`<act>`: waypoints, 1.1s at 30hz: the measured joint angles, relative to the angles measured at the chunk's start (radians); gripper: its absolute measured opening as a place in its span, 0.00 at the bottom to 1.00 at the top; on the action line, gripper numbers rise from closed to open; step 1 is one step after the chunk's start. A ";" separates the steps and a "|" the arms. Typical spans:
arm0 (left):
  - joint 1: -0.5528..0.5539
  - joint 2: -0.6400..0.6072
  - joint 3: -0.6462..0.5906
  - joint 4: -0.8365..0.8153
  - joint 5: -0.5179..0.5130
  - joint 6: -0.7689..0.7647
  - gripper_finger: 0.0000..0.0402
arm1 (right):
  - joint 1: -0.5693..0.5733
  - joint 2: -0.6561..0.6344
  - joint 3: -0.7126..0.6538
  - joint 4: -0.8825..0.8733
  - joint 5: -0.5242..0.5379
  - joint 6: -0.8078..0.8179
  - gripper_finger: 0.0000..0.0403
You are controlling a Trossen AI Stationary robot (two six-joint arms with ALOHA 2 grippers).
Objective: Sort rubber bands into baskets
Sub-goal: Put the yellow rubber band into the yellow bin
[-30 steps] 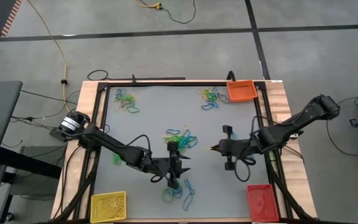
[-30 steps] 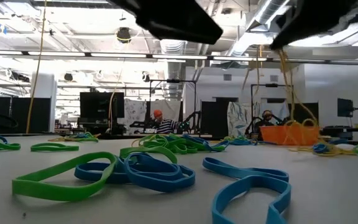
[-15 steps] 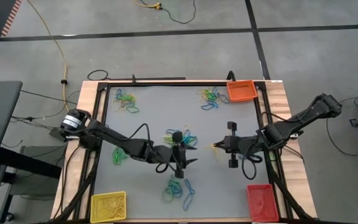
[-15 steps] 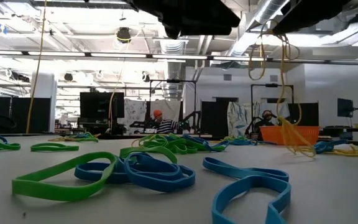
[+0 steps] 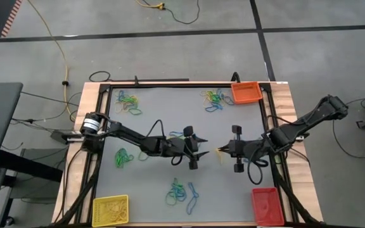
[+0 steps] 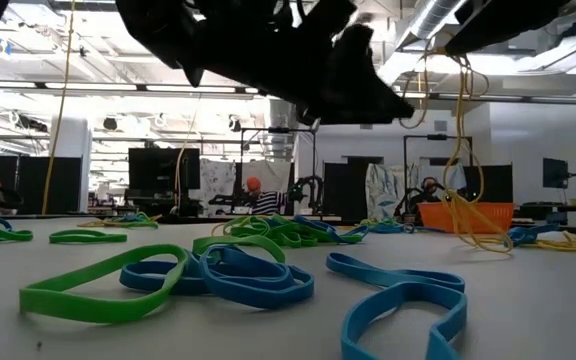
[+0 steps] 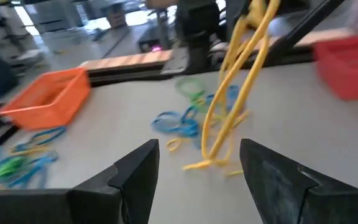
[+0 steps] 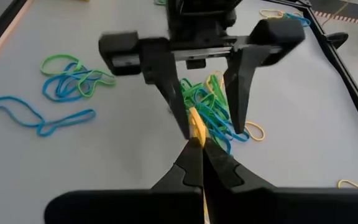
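My right gripper is shut on a bunch of yellow rubber bands right of the table's middle. My left gripper faces it from the left, open. Its fingers stand just short of the hanging bands and touch nothing. Loose green, blue and yellow bands lie in piles at the middle, near edge, left and far side. The orange basket sits at the far right corner, the yellow basket at the near left and the red basket at the near right. My right gripper pinches the yellow bands' upper end between the free ends of its two fingers. It comes from the table's right, slanting down. The bands hang slack below the fingers, and their lower ends reach the tabletop.
Another pile of bands lies beside the orange basket. A black frame edges the grey mat. Bare mat lies between the piles.
My left gripper has left the pile at the near edge. It has gone toward the far and right edges and turned to face my right gripper and the hanging yellow bands. The yellow bands have swung a little.
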 joint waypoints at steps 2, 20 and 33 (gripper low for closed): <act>0.001 0.000 0.000 0.011 0.013 -0.005 0.54 | -0.002 0.000 0.000 -0.005 0.000 0.000 0.05; 0.025 0.000 0.000 0.008 0.135 -0.028 0.10 | -0.003 0.000 0.000 -0.006 0.000 0.013 0.05; 0.026 -0.052 0.007 -0.074 0.125 0.047 0.00 | -0.003 0.000 0.000 -0.156 0.000 0.175 0.21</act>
